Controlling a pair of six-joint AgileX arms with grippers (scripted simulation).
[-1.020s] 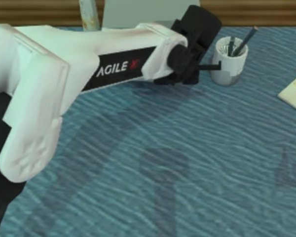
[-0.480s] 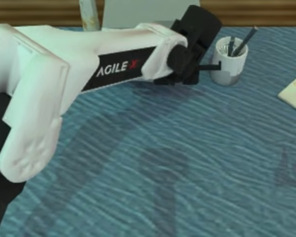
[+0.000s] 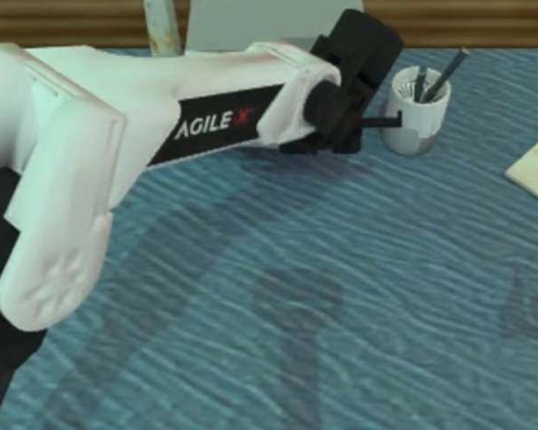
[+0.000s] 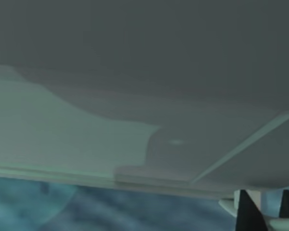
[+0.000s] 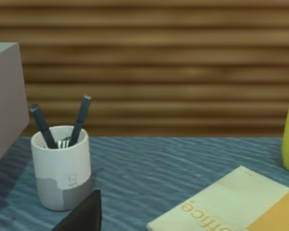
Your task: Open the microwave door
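The pale grey-white boxy microwave (image 3: 273, 22) is set at the far edge of the blue rippled tabletop (image 3: 386, 296), and only a strip of its body is seen past the white AgileX left arm (image 3: 161, 125), which is stretched across the table toward it. The black left gripper (image 3: 354, 76) is held at the microwave's front right corner, a placement that is judged to suit a reach for the door's edge. In the left wrist view the frame is filled by a flat pale grey surface with a raised seam, taken to be the microwave door (image 4: 149, 120) seen from very close, with the table showing beneath it. Whether the left claw is open, closed or clamped on anything cannot be told, since its fingers are hidden in both views (only dark tips at the wrist view's edge are visible). No gap between door and body can be made out, so the door is judged not yet swung open.

A white cylindrical cup holding dark pens (image 3: 417, 107) stands just beside the left gripper, near enough that a careless swing is judged likely to knock it. A cream and yellow booklet (image 5: 231, 204) lies well to the right. The right arm is out of the top view
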